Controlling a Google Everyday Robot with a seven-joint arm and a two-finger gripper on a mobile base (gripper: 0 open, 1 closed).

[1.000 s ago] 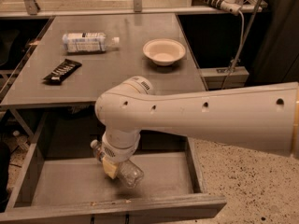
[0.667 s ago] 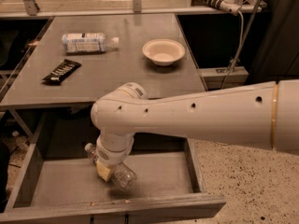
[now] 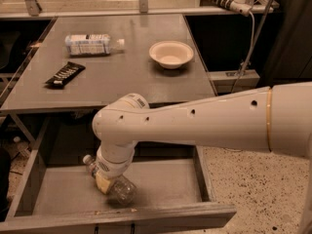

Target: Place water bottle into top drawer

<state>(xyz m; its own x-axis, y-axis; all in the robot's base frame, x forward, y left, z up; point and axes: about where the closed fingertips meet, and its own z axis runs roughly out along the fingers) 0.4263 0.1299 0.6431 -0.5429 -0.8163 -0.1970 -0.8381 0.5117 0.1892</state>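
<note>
The water bottle (image 3: 119, 189) is clear ribbed plastic and lies tilted inside the open top drawer (image 3: 161, 184), its white cap (image 3: 87, 159) pointing left and back. My gripper (image 3: 103, 180) reaches down into the drawer from the white arm and sits around the bottle's middle. The bottle's base appears to rest on the drawer's grey bottom near the front wall. The arm's wrist hides most of the fingers.
On the grey table top (image 3: 126, 77) lie a bottle with a wide white-and-blue label (image 3: 92, 44), a black snack bar (image 3: 64, 74) and a white bowl (image 3: 171, 53). A cable and power strip (image 3: 239, 74) hang at the right. Speckled floor lies right of the drawer.
The arm has shifted left and lower in the drawer, carrying the bottle with it; the bottle now lies nearer the drawer's front wall.
</note>
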